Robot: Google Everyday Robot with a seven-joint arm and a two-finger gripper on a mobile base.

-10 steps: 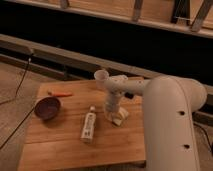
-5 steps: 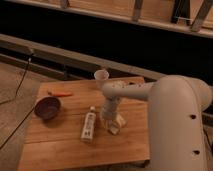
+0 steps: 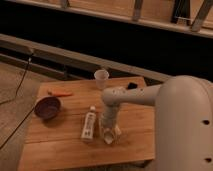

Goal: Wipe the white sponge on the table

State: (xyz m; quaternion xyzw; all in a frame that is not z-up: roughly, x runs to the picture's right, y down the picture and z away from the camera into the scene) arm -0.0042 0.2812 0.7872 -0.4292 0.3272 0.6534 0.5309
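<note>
The gripper reaches down onto the white sponge on the bench; the state of its jaws cannot be told.

No readable text anywhere — gripper low over the table.

table: matt plank wood | claw, low on table: smooth white plastic | bowl: glossy purple
</note>
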